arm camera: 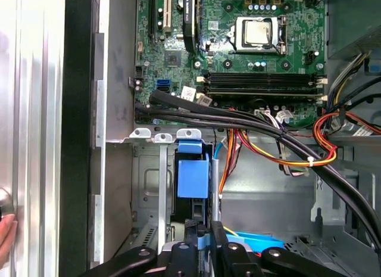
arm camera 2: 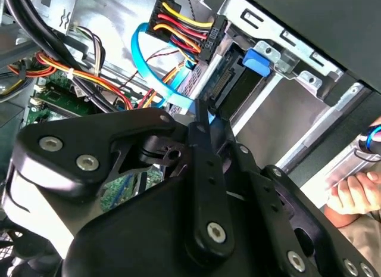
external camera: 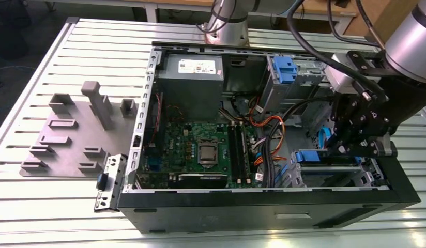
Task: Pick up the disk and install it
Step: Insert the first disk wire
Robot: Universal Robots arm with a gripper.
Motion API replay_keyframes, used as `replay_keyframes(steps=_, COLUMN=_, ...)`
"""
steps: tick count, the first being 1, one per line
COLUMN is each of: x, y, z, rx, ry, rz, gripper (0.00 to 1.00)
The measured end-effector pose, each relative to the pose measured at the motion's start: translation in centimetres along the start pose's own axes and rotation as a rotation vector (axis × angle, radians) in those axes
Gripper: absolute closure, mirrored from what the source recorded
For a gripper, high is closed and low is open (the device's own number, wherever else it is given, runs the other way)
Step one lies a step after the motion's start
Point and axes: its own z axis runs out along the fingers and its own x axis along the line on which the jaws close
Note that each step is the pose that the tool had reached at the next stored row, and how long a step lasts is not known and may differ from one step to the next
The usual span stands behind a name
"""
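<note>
**Inspector:** Slatted metal bench (external camera: 61, 206) carries an open computer case (external camera: 268, 206) lying on its side, panel off. Report from the near wall inward.

**Assistant:** Just behind the near wall, at the exterior view's right, is the lower drive cage. The disk (external camera: 315, 156) stands on edge in a slot of that cage, with its blue caddy frame showing. The first wrist view shows the disk (arm camera: 193, 179) between the cage's metal rails, with its blue tab towards the motherboard (arm camera: 238, 50).

**Inspector:** And the gripper?

**Assistant:** The gripper (external camera: 340, 152) reaches down into the case at the end of the disk farthest from the motherboard. In both wrist views the fingers (arm camera: 191, 238) are drawn close together, clamped on a thin blue edge of the caddy frame. The second wrist view shows the gripper (arm camera 2: 202, 125) at the connector end of the disk (arm camera 2: 235, 89), with a blue flat cable (arm camera 2: 152, 68) looping beside it.

**Inspector:** Further in?

**Assistant:** Orange and black cables (external camera: 268, 124) cross the middle of the case. The motherboard (external camera: 199, 144) lies towards the exterior view's left. Beyond it sit the grey power supply (external camera: 192, 77) and a second blue-handled caddy (external camera: 285, 67). A grey fixture plate (external camera: 61, 144) lies on the bench outside the case.

**Inspector:** Anyone present?

**Assistant:** A hand (arm camera 2: 357, 190) shows outside the case.
</note>
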Motion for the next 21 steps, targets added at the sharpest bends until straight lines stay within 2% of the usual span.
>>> replay_keyframes(steps=6, x=0.04, y=0.03, z=-1.33, rx=0.0000, ry=-0.0003, rz=0.000, gripper=0.76)
replay_keyframes(steps=11, x=0.04, y=-0.17, z=-1.38, rx=0.0000, ry=-0.0005, rz=0.000, gripper=0.76)
replay_keyframes(steps=16, x=0.03, y=-1.24, z=-1.40, rx=-0.0008, ry=-0.0005, rz=0.000, gripper=0.76)
replay_keyframes(steps=21, x=0.04, y=-1.28, z=-1.56, rx=-0.0009, ry=-0.0007, rz=0.000, gripper=0.76)
